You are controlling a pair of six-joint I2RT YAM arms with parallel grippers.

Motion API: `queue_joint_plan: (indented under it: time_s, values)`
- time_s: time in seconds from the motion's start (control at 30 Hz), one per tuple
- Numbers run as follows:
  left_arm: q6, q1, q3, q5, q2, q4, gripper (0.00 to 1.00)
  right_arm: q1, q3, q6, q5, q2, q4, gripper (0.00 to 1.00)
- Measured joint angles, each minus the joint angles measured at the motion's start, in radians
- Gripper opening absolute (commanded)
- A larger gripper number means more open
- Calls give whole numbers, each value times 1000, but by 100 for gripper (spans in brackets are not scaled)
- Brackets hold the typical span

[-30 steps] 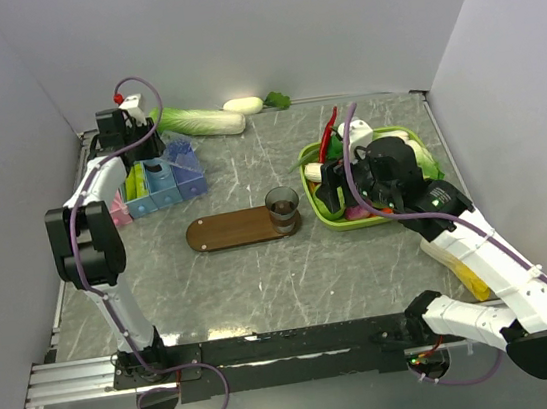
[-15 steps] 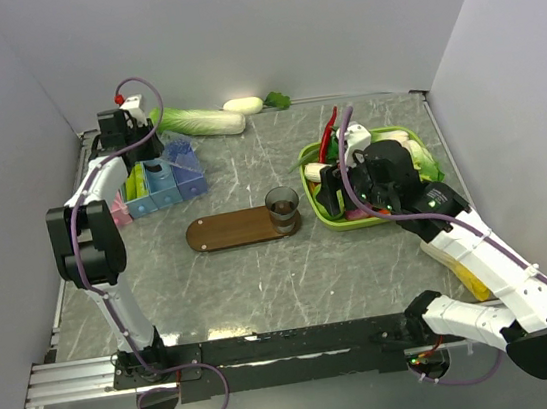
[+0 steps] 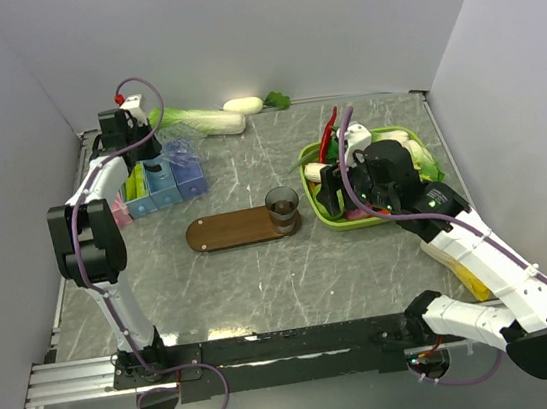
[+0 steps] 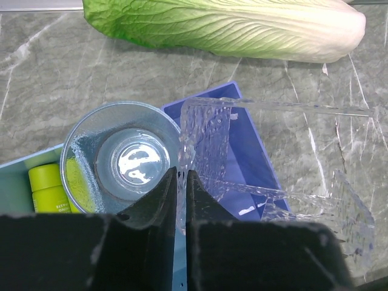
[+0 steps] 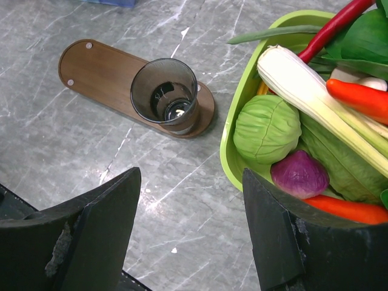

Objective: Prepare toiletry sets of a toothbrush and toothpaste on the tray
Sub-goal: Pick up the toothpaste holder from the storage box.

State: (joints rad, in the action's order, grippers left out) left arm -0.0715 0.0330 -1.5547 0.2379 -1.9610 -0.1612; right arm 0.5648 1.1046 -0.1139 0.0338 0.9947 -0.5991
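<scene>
early stage: tray [image 3: 227, 231] holds only a dark tumbler [image 3: 282, 206], no set yet; left gripper [image 4: 180, 182] pinches see-through plastic holder's edge above blue compartment box [image 4: 254, 151], right gripper [image 5: 191, 176] gapes empty near tray.

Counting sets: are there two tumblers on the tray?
No, only one tumbler stands on the tray, at one end.

Top view: high, rear, whole desk [image 3: 263, 276]. Left wrist: close above blue box [image 4: 257, 142]. Right wrist, top share tray [image 5: 97, 66].
</scene>
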Motion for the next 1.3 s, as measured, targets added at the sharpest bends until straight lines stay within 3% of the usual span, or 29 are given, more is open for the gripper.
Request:
queue_joint_plan:
  time_s: [0.47,0.93,1.3]
  values:
    - [-14,-7,0,-5,19,1,1,0,-13,-4,-9,-17,0,75]
    - [-46,-43,31,-80,169,-2,1,0,-13,-19,-15,-56,-2,75]
    - [-47,-246,109,-266,331,-71,1,0,-9,-22,-11,-76,-6,78]
